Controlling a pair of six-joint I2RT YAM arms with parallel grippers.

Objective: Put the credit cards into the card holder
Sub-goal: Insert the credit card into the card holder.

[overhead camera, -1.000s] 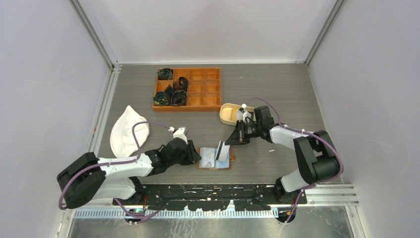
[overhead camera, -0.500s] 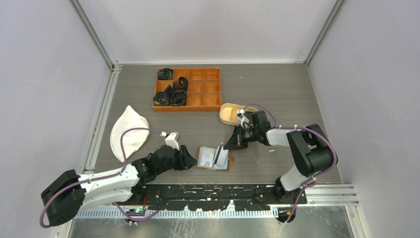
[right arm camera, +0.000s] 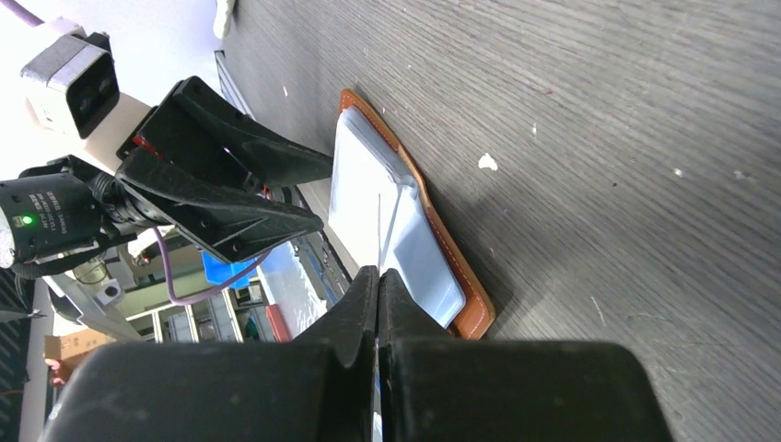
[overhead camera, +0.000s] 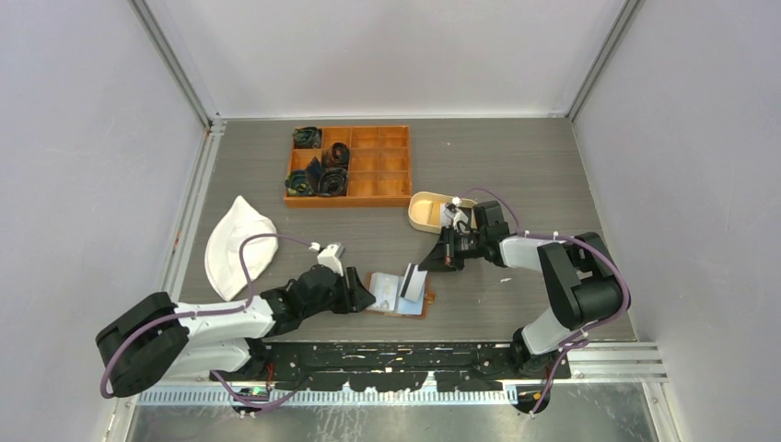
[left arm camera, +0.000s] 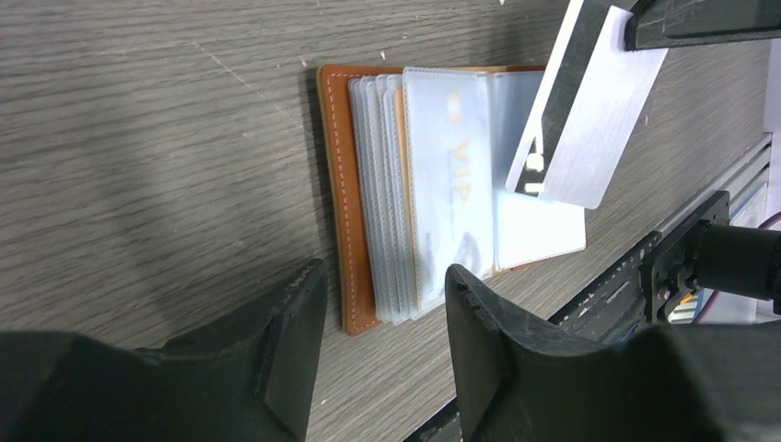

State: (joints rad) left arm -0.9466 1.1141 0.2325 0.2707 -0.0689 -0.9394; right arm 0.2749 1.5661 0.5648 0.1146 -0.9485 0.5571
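Note:
The card holder [overhead camera: 396,296] lies open near the table's front edge, brown leather [left arm camera: 333,184] with clear sleeves fanned out. One sleeve shows a light blue card [left arm camera: 458,175]. My right gripper [overhead camera: 435,261] is shut on a white-grey credit card with a dark stripe [left arm camera: 589,120], held tilted over the holder's right half with its lower edge at the sleeves. In the right wrist view that card [right arm camera: 380,226] appears edge-on above the holder [right arm camera: 440,247]. My left gripper [left arm camera: 385,276] is open just left of the holder, with nothing between its fingers.
An orange compartmented box [overhead camera: 348,164] with dark rolled items stands at the back. A beige oval tray [overhead camera: 425,212] sits right behind the right wrist. A white cloth piece [overhead camera: 238,247] lies at the left. The black base rail [overhead camera: 414,354] runs close in front of the holder.
My left gripper's jaws have spread wider and it has drawn back slightly from the holder's left edge. The right gripper and its card have barely moved.

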